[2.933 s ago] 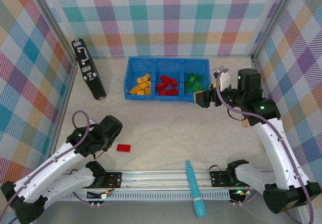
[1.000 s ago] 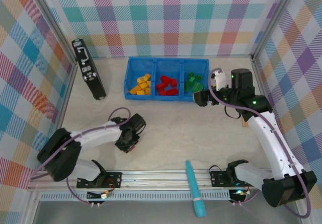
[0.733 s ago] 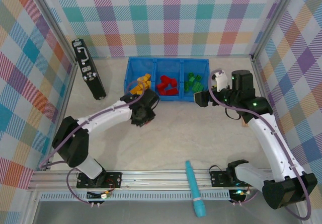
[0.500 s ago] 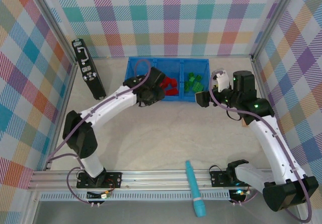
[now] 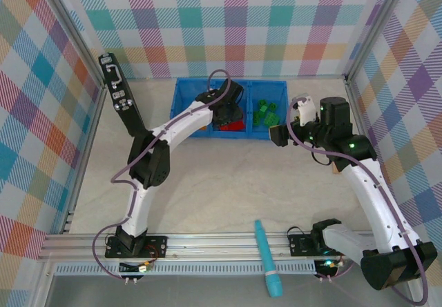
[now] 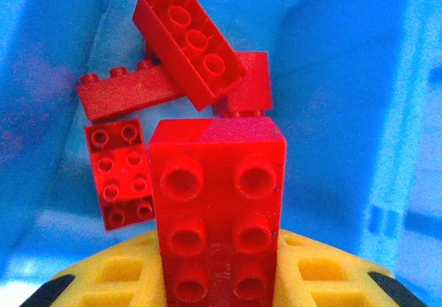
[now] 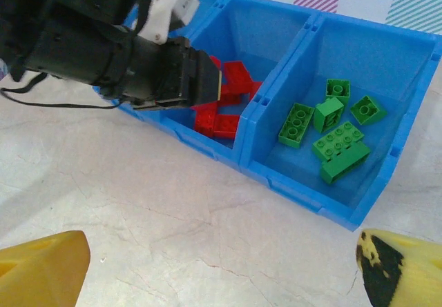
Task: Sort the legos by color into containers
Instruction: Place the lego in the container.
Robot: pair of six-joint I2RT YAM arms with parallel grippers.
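Note:
My left gripper [image 5: 226, 108] reaches over the middle compartment of the blue containers [image 5: 181, 88] and is shut on a red lego [image 6: 217, 210], which stands between its yellow fingers [image 6: 103, 279]. Below it lie several red legos [image 6: 190, 41] on the compartment floor [image 6: 331, 79]. The right wrist view shows my left gripper [image 7: 200, 79] low over these red legos [image 7: 221, 117], and several green legos [image 7: 331, 131] in the compartment to the right. My right gripper [image 5: 280, 134] hangs open over bare table near the tray's right end [image 7: 290, 183], holding nothing.
A black rectangular device [image 5: 121, 94] leans at the left wall. A teal pen-like tool [image 5: 266, 255] lies across the metal rail at the near edge. Plaid walls close in the table on three sides.
My left arm took up the red lego from the near-left table and swung it far forward to the tray's middle compartment. The right arm has barely moved.

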